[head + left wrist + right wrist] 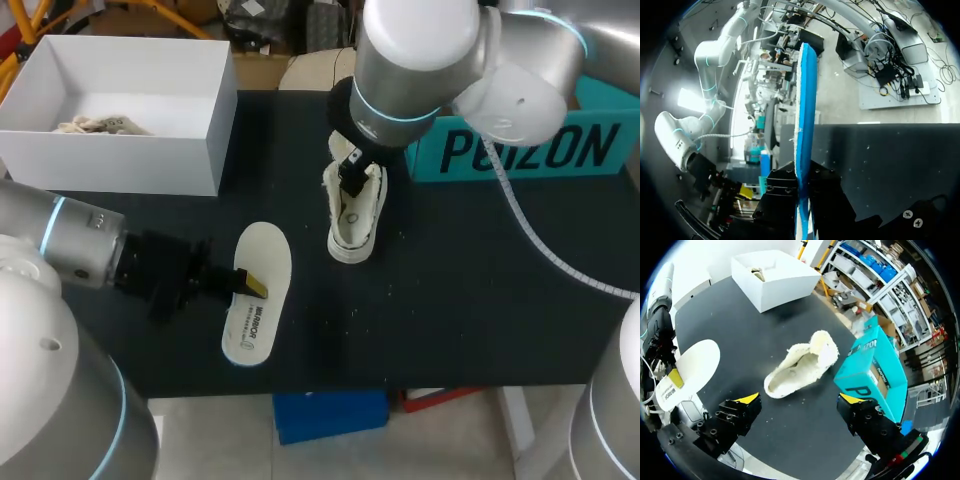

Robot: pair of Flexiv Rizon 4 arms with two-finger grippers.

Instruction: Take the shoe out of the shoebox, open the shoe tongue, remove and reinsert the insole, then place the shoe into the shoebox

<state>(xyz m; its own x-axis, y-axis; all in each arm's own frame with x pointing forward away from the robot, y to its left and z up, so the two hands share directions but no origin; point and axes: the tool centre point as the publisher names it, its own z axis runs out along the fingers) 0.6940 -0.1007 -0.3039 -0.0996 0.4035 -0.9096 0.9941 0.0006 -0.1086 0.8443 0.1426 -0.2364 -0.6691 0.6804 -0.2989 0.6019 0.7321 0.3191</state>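
The matte black table [450, 320] carries a few pale specks [352, 311] scattered near its middle. There a cream fleece shoe [356, 214] rests sole-down, its opening upward. The right gripper [800, 400] hangs over the shoe with its yellow-tipped fingers spread wide, touching nothing. Near the front edge, the left gripper [252, 284] is clamped on the rim of a flat white foam insole [257, 290], which the left wrist view shows edge-on between the fingers. An open white cardboard box [150, 150] stands at the far left corner with something cream inside. A teal printed box [520, 150] stands far right.
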